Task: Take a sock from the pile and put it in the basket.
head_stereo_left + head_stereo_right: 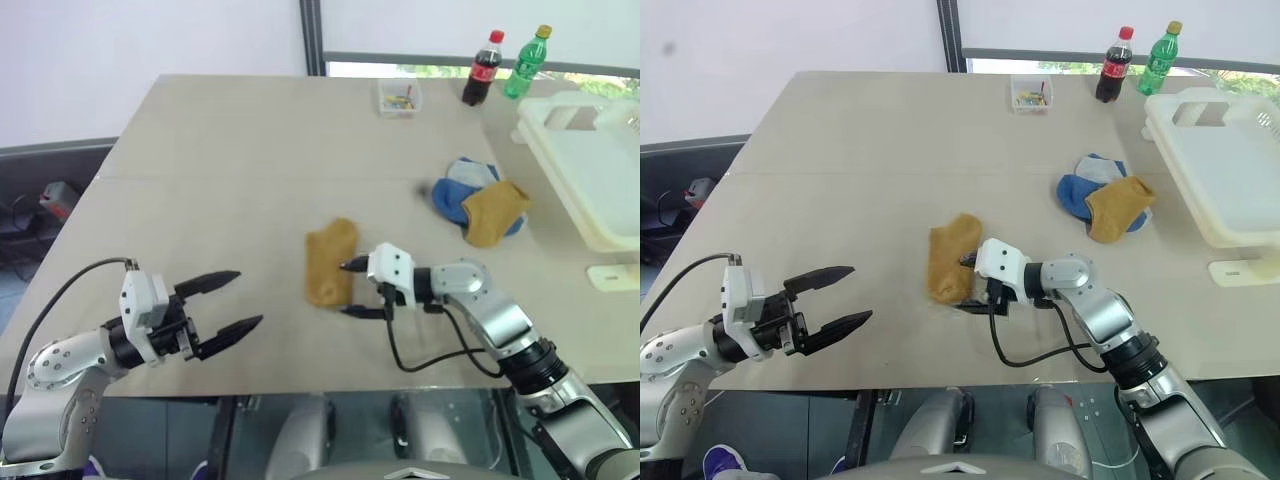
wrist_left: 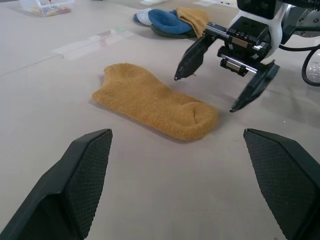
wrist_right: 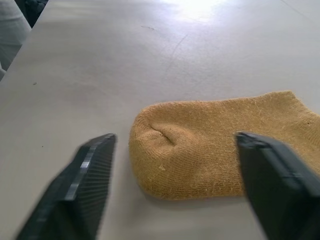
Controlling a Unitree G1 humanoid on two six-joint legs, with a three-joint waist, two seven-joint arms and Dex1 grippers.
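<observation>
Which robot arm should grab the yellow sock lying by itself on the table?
The right one, probably. Its open right claw sits right at the flat mustard-yellow knitted sock, and the cream-white plastic basket is on that side. The left claw hangs open farther away.

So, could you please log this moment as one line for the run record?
right tool: open, at lone yellow sock | left tool: open, empty | pile: beside basket | sock not yet lifted
</observation>
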